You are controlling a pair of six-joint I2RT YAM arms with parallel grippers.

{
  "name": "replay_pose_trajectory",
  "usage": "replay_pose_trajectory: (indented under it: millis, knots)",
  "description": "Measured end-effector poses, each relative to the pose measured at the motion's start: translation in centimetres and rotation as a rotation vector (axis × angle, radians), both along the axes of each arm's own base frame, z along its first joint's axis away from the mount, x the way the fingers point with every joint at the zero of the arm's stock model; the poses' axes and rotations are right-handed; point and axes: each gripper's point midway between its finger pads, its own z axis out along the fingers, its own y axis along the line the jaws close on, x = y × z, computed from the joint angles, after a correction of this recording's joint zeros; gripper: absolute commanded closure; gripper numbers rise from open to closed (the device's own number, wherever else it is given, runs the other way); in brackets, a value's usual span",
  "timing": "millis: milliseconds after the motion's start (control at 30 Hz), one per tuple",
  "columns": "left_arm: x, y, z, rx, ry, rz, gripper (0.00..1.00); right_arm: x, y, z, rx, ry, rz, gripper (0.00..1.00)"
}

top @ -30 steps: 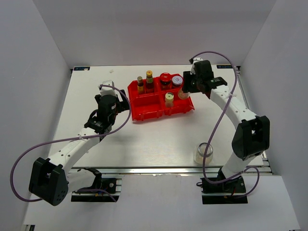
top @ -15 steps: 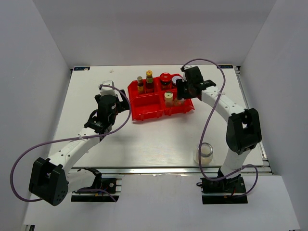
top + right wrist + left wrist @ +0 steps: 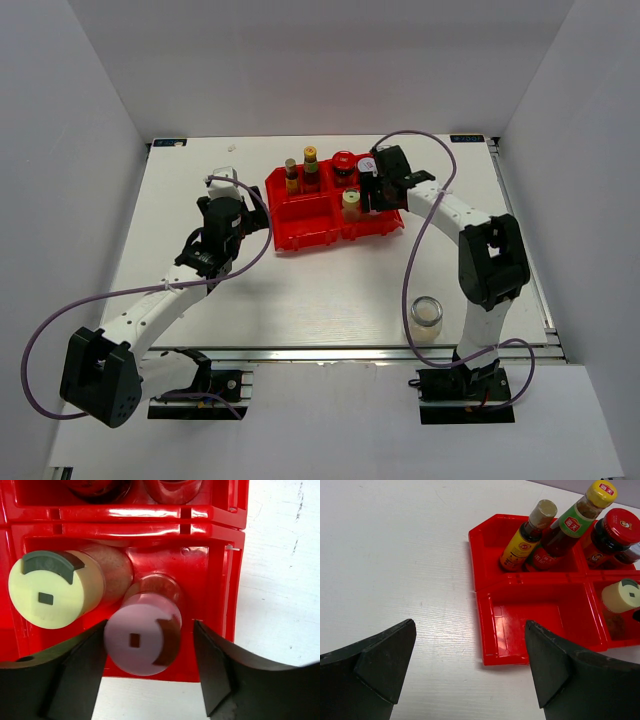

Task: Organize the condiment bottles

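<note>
The red tray point(image 3: 322, 232) holds two slim dark sauce bottles point(image 3: 291, 176) point(image 3: 310, 166), a red-lidded jar point(image 3: 343, 165) and a silver-lidded jar point(image 3: 366, 166) in its back compartments. The cream-capped shaker point(image 3: 351, 203) point(image 3: 50, 592) and the pink-capped shaker point(image 3: 142, 640) stand in the front right compartment. My right gripper point(image 3: 378, 196) point(image 3: 149, 625) is open around the pink cap, its left finger close against it and a gap at the right finger. An open glass jar point(image 3: 427, 314) stands alone near the front. My left gripper point(image 3: 232, 208) point(image 3: 470, 625) is open and empty, left of the tray.
The tray's front left compartment point(image 3: 530, 615) holds nothing. The right arm's purple cable point(image 3: 430, 215) loops over the table beside the tray. White walls enclose the table on three sides.
My right gripper has come down over the front right compartment, around the pink-capped shaker. The left arm has not moved.
</note>
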Motion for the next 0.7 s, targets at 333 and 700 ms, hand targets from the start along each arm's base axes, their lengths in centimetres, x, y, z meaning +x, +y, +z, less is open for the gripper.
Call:
replay_pose_trajectory:
  millis: [333,700]
  knots:
    - [0.0,0.0,0.0,0.001,0.0,-0.001,0.02,-0.4,-0.1,1.5,0.0,-0.024,-0.008,0.11]
    - [-0.1,-0.1,0.0,-0.003,0.002,-0.009,0.02,-8.5,-5.0,8.3,0.038,-0.101,-0.111,0.11]
